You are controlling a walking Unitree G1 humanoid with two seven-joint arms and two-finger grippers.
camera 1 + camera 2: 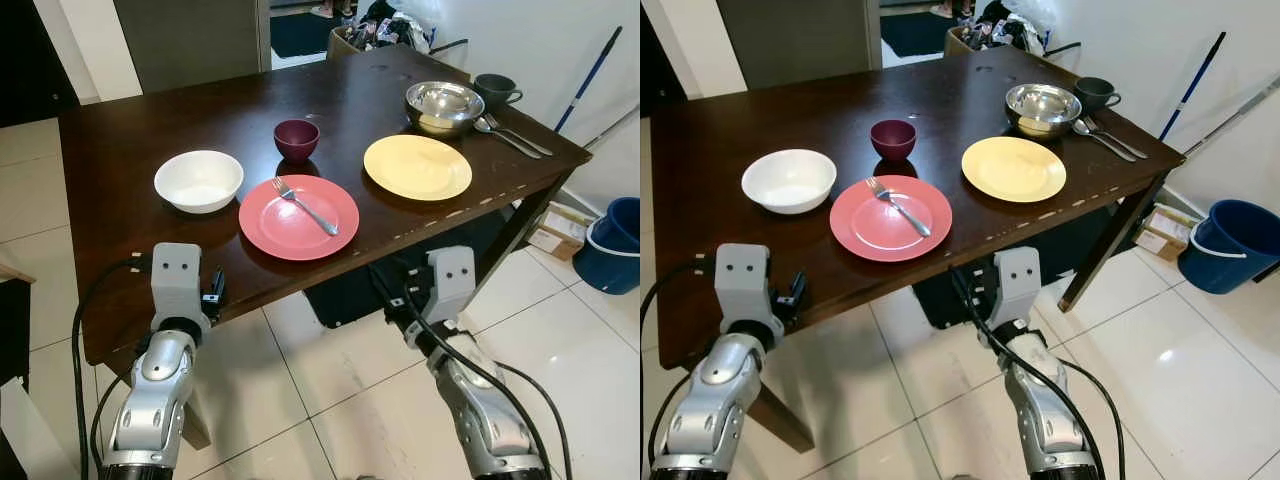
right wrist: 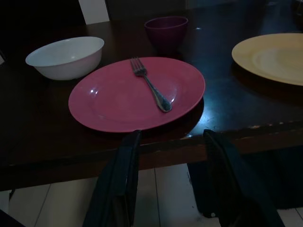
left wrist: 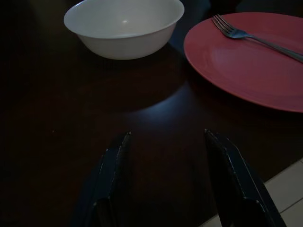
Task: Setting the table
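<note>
Head views: dark wooden surface carries a half-laid setting. Red plate sits near the front edge with a fork lying diagonally across it, tines toward the far side; likely parked there for now, not in its final spot beside the plate. White bowl just left of the plate, small maroon cup just behind it: one place taking shape. Yellow plate to the right lies bare, a second place waiting for cutlery. Far right corner holds the stock: steel bowl, dark green mug, spare spoon and fork side by side. Blue bucket and mop handles on the floor beyond. Both arms are held low at the front edge, left gripper under the bowl side, right gripper below the red plate; looks like a ready stance, nothing carried. Left wrist view: dim; left gripper's fingers spread apart, empty, hovering over bare wood, bowl and red plate ahead. Right wrist view: right gripper's fingers spread, empty, below the surface's edge and lined up on the red plate and fork; my read, the fork is the next pick.
</note>
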